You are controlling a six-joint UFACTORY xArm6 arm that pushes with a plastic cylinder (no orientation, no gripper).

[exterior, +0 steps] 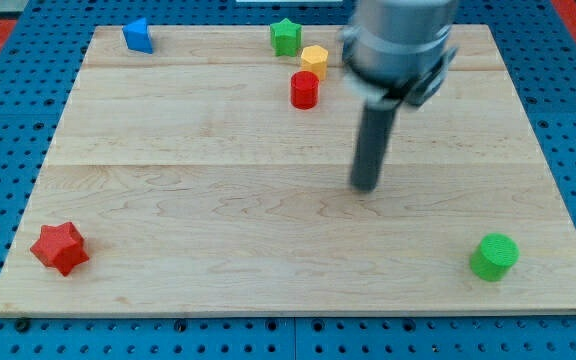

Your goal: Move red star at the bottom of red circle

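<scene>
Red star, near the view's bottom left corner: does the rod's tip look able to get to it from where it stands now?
Probably yes. My tip stands mid-board, to the view's right of the red star and higher up. Only bare wooden board lies between; the red circle and other blocks sit off that path.

The arm is showing only its last section — a broad, rounded grey housing [400, 45], motion-blurred and cut off by the view's top edge. Its upper part is looking lighter, a silvery grey, while a darker band is running around its lower rim, with a dark lug or bracket jutting out on the view's right side. From the underside a straight dark rod [373, 145] is emerging — a plain cylinder, charcoal to near black, smooth and unmarked. My tip [366, 187] is ending blunt and flat, the same width as the rod above. Screws, cables and lettering are too blurred to make out.
</scene>
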